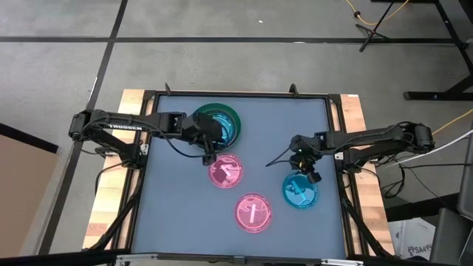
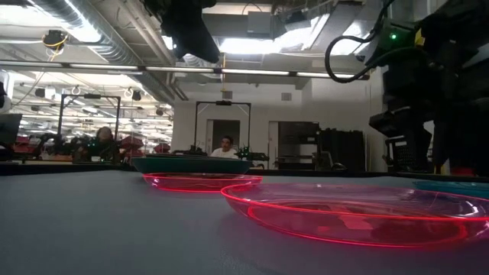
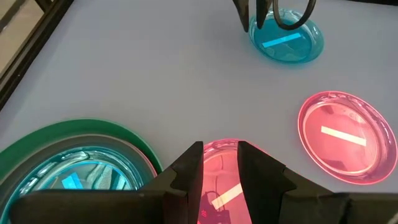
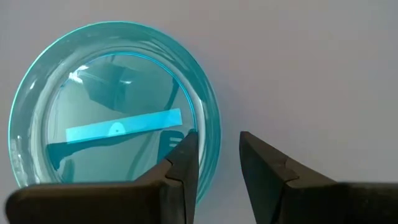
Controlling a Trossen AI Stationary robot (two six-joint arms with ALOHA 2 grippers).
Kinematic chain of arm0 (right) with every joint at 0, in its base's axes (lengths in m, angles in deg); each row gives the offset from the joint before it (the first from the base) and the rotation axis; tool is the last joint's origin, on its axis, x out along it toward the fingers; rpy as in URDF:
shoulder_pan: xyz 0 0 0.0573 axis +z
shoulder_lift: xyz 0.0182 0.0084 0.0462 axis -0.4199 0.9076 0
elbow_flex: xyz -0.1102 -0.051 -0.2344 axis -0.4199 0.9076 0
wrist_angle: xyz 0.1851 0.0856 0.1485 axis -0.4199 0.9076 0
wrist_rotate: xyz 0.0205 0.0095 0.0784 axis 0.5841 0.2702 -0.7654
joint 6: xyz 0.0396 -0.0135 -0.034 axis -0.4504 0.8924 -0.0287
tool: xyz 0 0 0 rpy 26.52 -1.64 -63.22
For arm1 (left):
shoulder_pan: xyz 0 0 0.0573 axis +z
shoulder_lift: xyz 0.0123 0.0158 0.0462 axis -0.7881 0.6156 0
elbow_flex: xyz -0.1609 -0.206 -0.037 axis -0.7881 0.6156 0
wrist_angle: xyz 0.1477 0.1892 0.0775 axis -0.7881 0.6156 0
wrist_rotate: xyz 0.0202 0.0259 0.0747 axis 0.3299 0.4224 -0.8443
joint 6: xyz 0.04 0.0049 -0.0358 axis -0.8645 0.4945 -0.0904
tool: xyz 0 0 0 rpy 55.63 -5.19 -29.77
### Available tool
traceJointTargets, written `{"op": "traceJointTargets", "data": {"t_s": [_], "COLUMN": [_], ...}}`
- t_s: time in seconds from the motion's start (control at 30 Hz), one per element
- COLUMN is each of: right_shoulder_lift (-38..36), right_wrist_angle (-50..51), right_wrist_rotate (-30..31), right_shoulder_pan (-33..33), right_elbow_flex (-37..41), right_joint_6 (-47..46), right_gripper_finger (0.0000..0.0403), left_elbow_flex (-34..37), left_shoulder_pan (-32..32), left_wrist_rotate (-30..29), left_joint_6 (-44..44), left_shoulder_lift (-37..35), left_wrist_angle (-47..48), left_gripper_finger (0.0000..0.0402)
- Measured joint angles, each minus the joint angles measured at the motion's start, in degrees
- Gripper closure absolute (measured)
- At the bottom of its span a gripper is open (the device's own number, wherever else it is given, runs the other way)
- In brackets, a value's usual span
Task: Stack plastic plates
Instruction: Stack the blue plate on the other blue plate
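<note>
Blue-grey matting covers the table [image 1: 185, 214], framed in black with pale wooden boards at both sides, on a grey tiled floor. At upper centre of the overhead frame a large dark green plate [image 1: 222, 113] carries a translucent cyan plate [image 1: 228, 128]; in the left wrist view a grey rim shows between the two, though how many plates are stacked there cannot be made out. Below it lies a translucent pink plate [image 1: 226, 171], a second pink plate [image 1: 253, 212] sits at lower centre, and a lone cyan plate [image 1: 301, 191] rests at centre right.

The left gripper [image 1: 208, 156] hangs at the upper edge of the nearer pink plate, its fingers [image 3: 186, 171] narrowly parted over the rim with nothing between them. The right gripper [image 1: 312, 175] hovers at the upper right edge of the lone cyan plate; its fingers [image 4: 180, 163] stand slightly apart, straddling the rim from above, and whether they touch it cannot be told.

From table height, the pink plates glow red at their edges, and the green stack appears as a thin dark sliver behind them. Beyond lies an open workshop with strip lights, ceiling ducts and dark racks, where two seated people [image 2: 226, 147] are small and indistinct.
</note>
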Motion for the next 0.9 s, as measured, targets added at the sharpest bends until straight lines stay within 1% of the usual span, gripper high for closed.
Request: {"op": "traceJointTargets", "data": {"t_s": [0.17,0.6,0.9], "right_shoulder_lift": [1.54,9.74,10.78], "right_wrist_angle": [-0.48,-2.16,-2.67], "right_wrist_rotate": [0.02,-0.10,-1.60], "right_shoulder_pan": [0.00,0.00,-0.04], "right_elbow_flex": [0.00,0.00,-0.07], "right_joint_6": [0.00,0.96,0.98], "right_gripper_finger": [0.0297,0.0297,0.0298], "left_elbow_flex": [0.00,0.00,0.00], "left_shoulder_pan": [0.01,0.02,0.02], "left_wrist_rotate": [0.00,0.00,0.00], "left_joint_6": [0.00,-0.02,-0.02], "left_shoulder_lift": [0.00,0.00,0.00], "left_wrist_angle": [0.00,0.02,0.00], "left_gripper_finger": [0.0310,0.0310,0.0310]}}
